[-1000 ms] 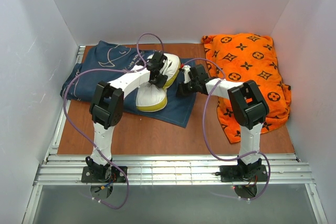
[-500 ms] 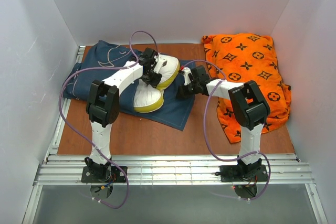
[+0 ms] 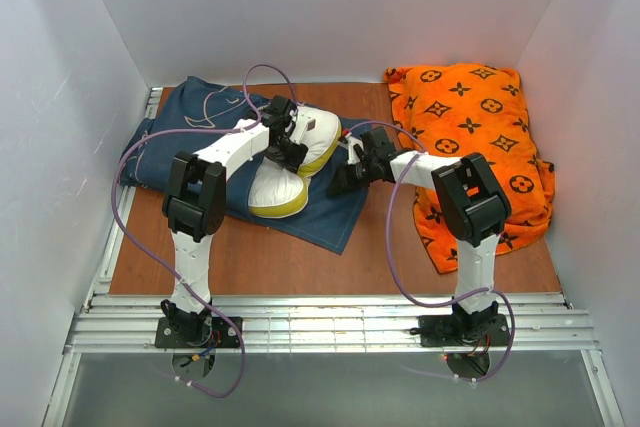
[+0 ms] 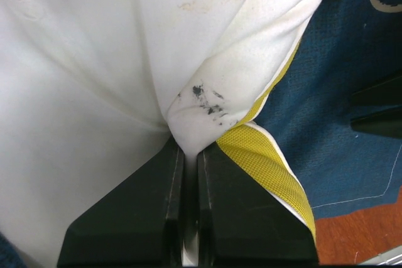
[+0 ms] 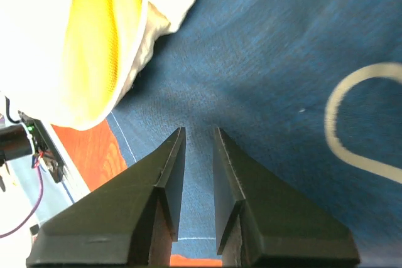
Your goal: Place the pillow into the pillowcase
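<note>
The white pillow (image 3: 290,162) with a yellow edge band lies folded on the navy pillowcase (image 3: 200,117) at the table's back left. My left gripper (image 3: 290,142) is shut on a pinch of the pillow's white cloth (image 4: 188,117) beside the yellow band (image 4: 270,167). My right gripper (image 3: 338,179) is at the pillowcase's right edge. Its jaws stand nearly together with blue cloth (image 5: 270,61) between them. The pillow's yellow band (image 5: 94,48) shows at the upper left of the right wrist view. I cannot see the pillowcase's opening.
An orange cloth (image 3: 470,127) with a dark monogram pattern fills the back right, close to my right arm. White walls enclose the table on three sides. Bare wood table (image 3: 300,267) runs along the front, behind the metal rail (image 3: 330,322).
My left gripper has pulled the pillow to the left and a little toward the front. My right gripper and the pillowcase's right edge have shifted left and forward with it.
</note>
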Tool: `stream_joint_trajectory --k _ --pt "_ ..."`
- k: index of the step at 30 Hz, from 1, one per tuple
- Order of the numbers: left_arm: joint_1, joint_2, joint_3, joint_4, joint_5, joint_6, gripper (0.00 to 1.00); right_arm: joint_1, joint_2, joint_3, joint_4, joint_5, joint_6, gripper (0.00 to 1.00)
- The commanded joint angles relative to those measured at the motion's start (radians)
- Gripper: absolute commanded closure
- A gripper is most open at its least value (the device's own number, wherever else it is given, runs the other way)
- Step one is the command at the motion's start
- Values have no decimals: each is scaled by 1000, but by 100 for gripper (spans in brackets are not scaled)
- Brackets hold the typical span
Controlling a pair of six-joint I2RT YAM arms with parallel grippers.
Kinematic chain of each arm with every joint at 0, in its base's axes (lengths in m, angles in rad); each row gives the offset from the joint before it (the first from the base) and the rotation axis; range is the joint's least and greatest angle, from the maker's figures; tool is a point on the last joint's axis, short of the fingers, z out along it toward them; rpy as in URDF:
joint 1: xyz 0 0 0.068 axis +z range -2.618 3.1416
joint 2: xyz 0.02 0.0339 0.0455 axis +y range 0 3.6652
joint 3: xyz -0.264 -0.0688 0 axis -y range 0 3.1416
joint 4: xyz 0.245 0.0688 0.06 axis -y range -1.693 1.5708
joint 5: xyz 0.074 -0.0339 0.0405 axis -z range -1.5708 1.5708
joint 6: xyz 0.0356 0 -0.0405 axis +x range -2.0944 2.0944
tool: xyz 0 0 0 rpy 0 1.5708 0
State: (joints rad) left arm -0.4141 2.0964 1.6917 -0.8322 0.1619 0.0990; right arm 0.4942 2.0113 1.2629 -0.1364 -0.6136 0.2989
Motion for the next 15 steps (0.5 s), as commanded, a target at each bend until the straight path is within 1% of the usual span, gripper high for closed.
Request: stream_joint_trajectory --k 1,3,4,7,8,9,10,12,14,15 --pt "12 -15 13 -36 24 -21 100 23 -5 -37 178 -51 86 83" --pt "12 -7 19 -38 30 -21 100 26 45 -10 213 -35 127 83" --pt "12 -3 23 -41 33 -22 100 26 64 3 259 -34 144 83" --pt "14 -2 33 -58 33 -22 100 46 119 41 259 21 175 83" --pt "12 -9 36 -61 31 -19 98 52 127 43 255 81 175 84" --pt "12 -15 43 -71 27 -19 93 59 139 40 244 109 178 84" --pt "11 -41 54 -82 25 -22 81 61 156 35 233 129 180 83" --pt "15 -73 72 -88 15 -35 65 72 165 33 201 169 165 83" --pt "24 -119 121 -110 8 -53 55 76 171 27 166 212 148 83" --pt "41 -130 143 -117 -11 -56 55 81 176 24 153 224 132 84"
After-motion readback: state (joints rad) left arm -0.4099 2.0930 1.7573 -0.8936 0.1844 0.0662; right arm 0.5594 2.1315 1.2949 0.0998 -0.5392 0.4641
